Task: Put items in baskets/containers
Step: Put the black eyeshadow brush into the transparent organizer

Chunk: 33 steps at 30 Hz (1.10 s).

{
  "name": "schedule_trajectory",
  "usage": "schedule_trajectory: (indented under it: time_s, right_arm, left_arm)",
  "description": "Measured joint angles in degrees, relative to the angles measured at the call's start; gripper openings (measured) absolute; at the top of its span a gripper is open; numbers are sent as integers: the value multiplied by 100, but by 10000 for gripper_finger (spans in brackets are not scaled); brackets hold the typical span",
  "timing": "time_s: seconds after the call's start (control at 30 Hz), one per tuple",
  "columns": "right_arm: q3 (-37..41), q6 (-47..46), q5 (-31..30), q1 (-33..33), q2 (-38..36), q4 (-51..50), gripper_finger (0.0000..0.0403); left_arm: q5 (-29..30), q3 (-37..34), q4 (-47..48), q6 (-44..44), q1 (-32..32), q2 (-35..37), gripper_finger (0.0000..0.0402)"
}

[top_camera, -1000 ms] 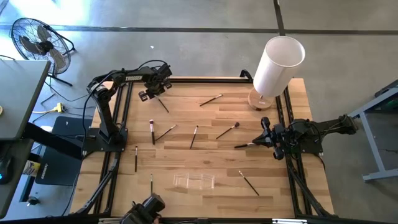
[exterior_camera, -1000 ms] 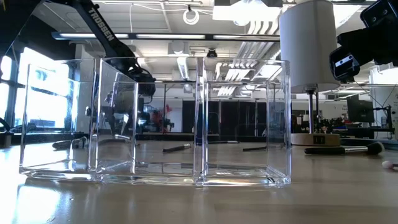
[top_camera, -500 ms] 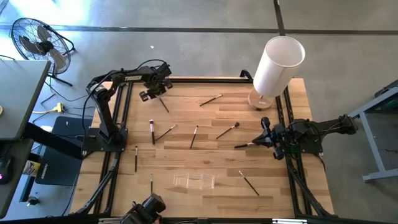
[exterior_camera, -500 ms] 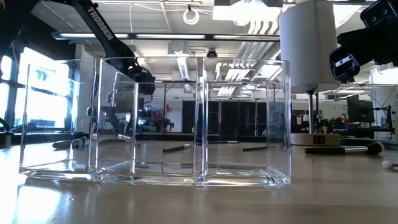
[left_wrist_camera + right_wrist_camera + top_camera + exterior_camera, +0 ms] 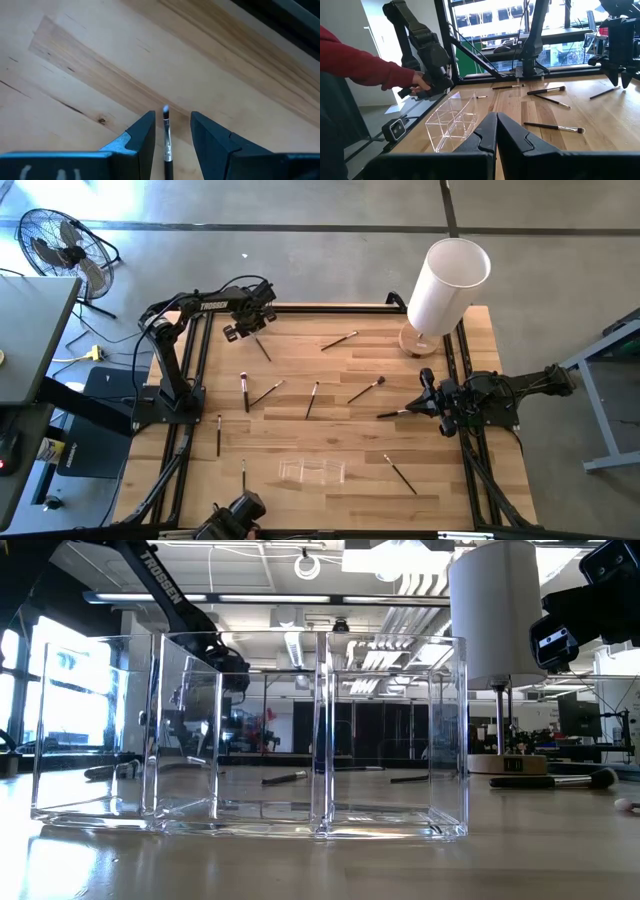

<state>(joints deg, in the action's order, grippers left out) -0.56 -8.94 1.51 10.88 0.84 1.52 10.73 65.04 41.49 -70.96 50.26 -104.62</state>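
The left gripper (image 5: pixel 251 322) hangs over the far left part of the wooden worktop (image 5: pixel 330 500), its fingers (image 5: pixel 141 137) spread apart with a thin dark-handled brush (image 5: pixel 166 142) lying on the wood between them, its pale tip (image 5: pixel 165 108) pointing away from the wrist; the fingers stand on either side of the handle without closing on it. From above, that brush (image 5: pixel 262 347) shows as a short dark line just beside the gripper. The right gripper (image 5: pixel 428 390) waits at the right edge of the worktop, its fingers (image 5: pixel 482 137) pressed together and holding nothing, with the end of another brush (image 5: pixel 394 413) lying just beside it. More brushes lie scattered flat across the middle of the worktop, among them one with a pinkish tip (image 5: pixel 244 391) on the left and one with a dark tip (image 5: pixel 365 389) nearer the right. The clear holder (image 5: pixel 312 471) stands at the near middle of the worktop, divided into compartments, and none of the brushes is inside it. A tall white cylinder (image 5: pixel 445 285) on a round wooden base stands at the far right corner. In the right wrist view a person's hand (image 5: pixel 419 84) in a red sleeve touches equipment beyond the worktop's near edge.
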Motion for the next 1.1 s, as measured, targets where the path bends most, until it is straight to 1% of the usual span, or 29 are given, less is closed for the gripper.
schedule_trajectory:
  time_s: [0.33,0.57,0.9,1.1]
  right_arm:
    - [0,0,1,0,0,-2,5]
    - [0,1,-1,-1,-2,0,5]
    - [0,1,1,-1,0,0,5]
    - [0,1,-1,1,-2,-1,5]
  left_arm:
    - [103,2,2,4,4,0,122]
    - [351,7,11,15,4,2,122]
    - [242,22,7,-26,-2,-137,122]
    - [345,22,-20,-28,-4,-146,122]
